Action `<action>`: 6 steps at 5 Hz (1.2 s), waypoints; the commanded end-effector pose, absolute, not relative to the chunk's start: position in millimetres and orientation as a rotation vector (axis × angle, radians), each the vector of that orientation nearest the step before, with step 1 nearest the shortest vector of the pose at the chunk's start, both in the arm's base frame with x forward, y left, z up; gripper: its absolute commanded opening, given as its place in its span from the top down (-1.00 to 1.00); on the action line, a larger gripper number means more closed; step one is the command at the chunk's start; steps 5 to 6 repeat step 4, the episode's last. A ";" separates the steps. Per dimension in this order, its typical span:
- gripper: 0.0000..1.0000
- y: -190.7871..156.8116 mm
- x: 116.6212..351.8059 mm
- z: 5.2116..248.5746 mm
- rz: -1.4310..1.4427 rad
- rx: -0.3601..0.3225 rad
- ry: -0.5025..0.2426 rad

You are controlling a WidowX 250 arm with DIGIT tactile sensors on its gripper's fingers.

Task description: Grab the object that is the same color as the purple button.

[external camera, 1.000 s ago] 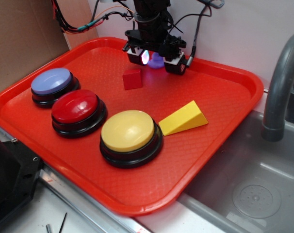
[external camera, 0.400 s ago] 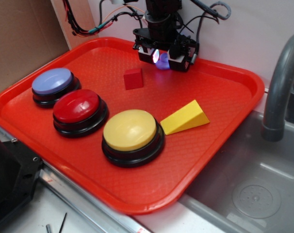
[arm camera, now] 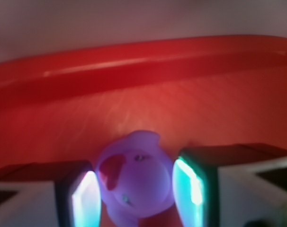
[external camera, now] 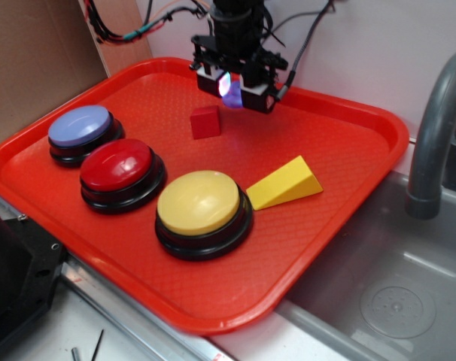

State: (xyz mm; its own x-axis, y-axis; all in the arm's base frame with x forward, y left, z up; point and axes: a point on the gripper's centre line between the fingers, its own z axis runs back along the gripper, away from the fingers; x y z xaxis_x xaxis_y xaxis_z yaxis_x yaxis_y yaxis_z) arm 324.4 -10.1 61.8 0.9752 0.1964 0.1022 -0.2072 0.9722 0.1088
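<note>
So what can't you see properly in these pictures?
- Purple duck: in the exterior view the gripper hides nearly all of it, leaving only a purple glint; in the wrist view it is blurred and its bottom is cut off by the frame edge.
- Whether the fingers press the duck or whether it is off the tray: too blurred to tell.
- Faucet: cut off by the right edge, exterior view.

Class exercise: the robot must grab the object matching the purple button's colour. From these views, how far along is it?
Done: the gripper has reached the purple duck, which matches the purple button. In hand: the fingers flank the duck closely, apparently gripping it. Left: lifting it clear of the tray, not yet evident.
</note>
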 end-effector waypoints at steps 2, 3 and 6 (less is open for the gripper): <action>1.00 -50.0 277.9 205.8 0.136 -0.099 -0.030; 1.00 -50.8 264.9 219.8 0.181 -0.071 -0.088; 1.00 -50.8 263.2 219.4 0.136 -0.077 -0.071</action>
